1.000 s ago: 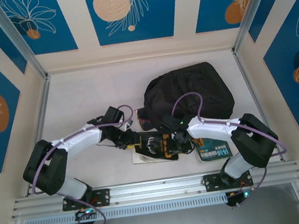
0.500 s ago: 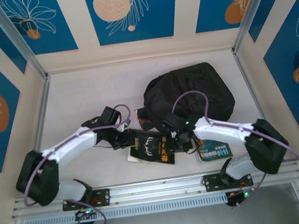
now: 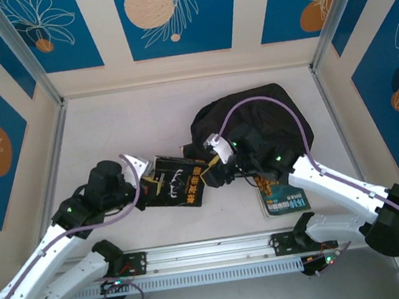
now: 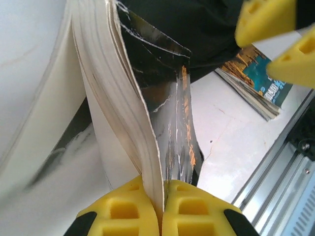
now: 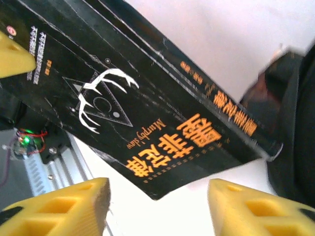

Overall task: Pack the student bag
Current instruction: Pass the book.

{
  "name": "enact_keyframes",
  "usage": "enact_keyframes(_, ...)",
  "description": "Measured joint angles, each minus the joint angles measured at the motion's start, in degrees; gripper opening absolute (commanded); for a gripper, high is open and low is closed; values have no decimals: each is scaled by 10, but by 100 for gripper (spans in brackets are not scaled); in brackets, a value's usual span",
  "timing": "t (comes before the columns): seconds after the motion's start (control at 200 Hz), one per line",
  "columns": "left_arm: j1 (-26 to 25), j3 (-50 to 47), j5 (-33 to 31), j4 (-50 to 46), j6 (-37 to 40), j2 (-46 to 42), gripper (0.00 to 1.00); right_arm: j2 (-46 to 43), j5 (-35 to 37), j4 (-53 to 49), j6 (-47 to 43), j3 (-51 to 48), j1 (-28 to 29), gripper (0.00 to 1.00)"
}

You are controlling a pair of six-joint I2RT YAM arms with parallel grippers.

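Fabric like this offers no stiff edge: the student bag (image 3: 254, 123) is a soft black heap slumped on the table (image 3: 111, 131), right of centre toward the far side. I judge it light but floppy and prone to falling shut. A hold on the rim of its mouth or on a strap would serve better than one on the loose body. Its mouth seems to face the arms, but the opening is too blurred to confirm, and I cannot tell what is inside.

1 black book (image 3: 178, 186) sits tilted just beside the bag's near-left edge. The left gripper (image 4: 162, 199) is pinched tight on its page edge. The right gripper (image 5: 157, 196) hovers at the book's other end, fingers spread wide and holding nothing. 1 teal book (image 3: 284, 199) lies flat on the table, near the bag.
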Motion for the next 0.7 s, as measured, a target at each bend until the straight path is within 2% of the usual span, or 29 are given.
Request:
enact_keyframes(0.13,-5,9,3,-32,71,3,0,29,-13,14,-123,39,-2,68)
enact_keyframes(0.245,-8,16,4,-56,122,-20,0,57,-32,17,-212,73,-2,69)
enact_keyframes(0.53,-8,55,38,-64,211,-53,0,114,-137,0,-300,124,-2,70)
enact_keyframes(0.615,-8,62,44,-67,236,-50,0,141,-162,-12,-315,154,1,63)
enact_keyframes(0.7,-8,69,44,-69,255,-41,0,169,-181,-28,-328,183,7,42)
